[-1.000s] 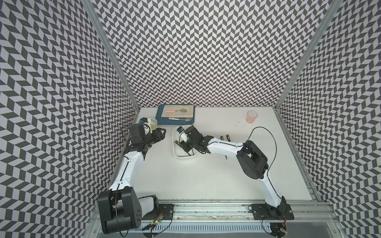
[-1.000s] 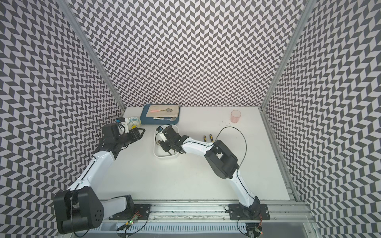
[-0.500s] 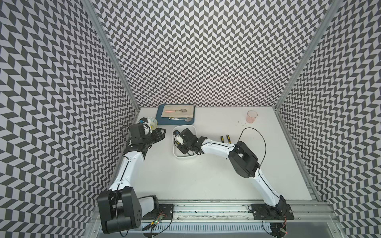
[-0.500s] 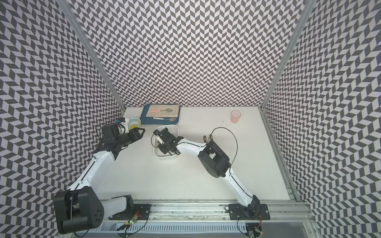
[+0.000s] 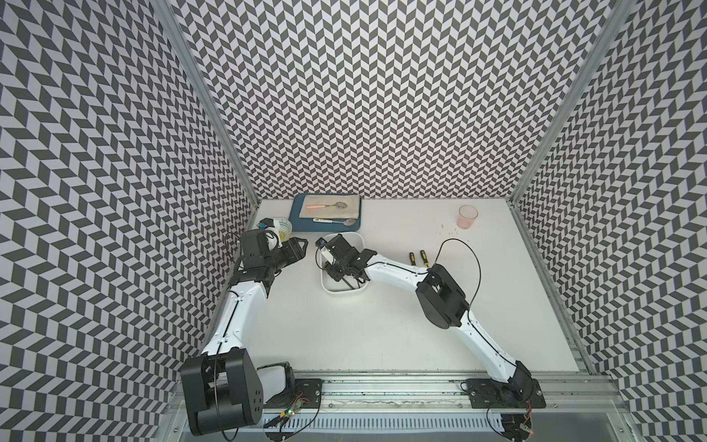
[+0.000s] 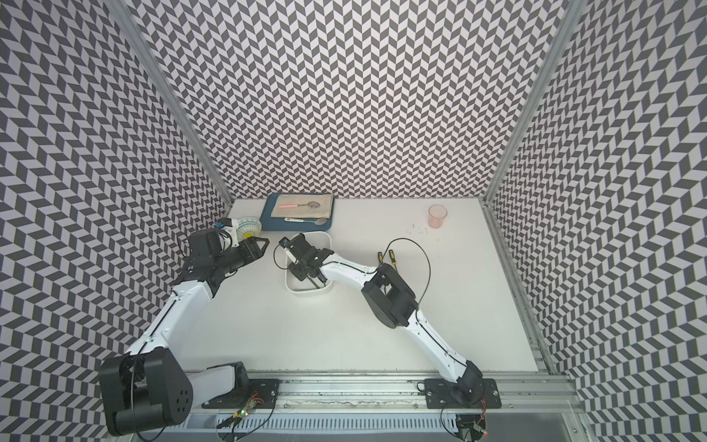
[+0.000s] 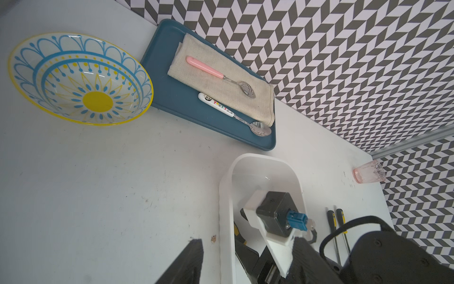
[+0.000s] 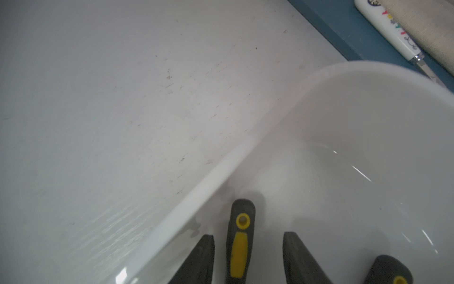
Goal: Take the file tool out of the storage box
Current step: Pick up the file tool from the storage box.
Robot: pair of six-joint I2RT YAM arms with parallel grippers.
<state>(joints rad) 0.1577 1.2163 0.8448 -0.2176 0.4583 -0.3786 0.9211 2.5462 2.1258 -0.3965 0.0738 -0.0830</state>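
Right gripper (image 8: 247, 236): jaws apart, astride black-and-yellow-handled file tool (image 8: 239, 246) lying inside white rounded plastic storage box (image 8: 368, 118); second matching handle (image 8: 390, 270) alongside; dark blue tray (image 8: 344, 22) beyond box. Left gripper (image 5: 302, 245): parted, empty.

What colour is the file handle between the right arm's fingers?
The handle is black with a yellow inlay, clearest in the right wrist view.

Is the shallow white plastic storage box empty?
Not empty: two black-and-yellow file handles lie inside the white storage box, one straddled by the open right end effector.
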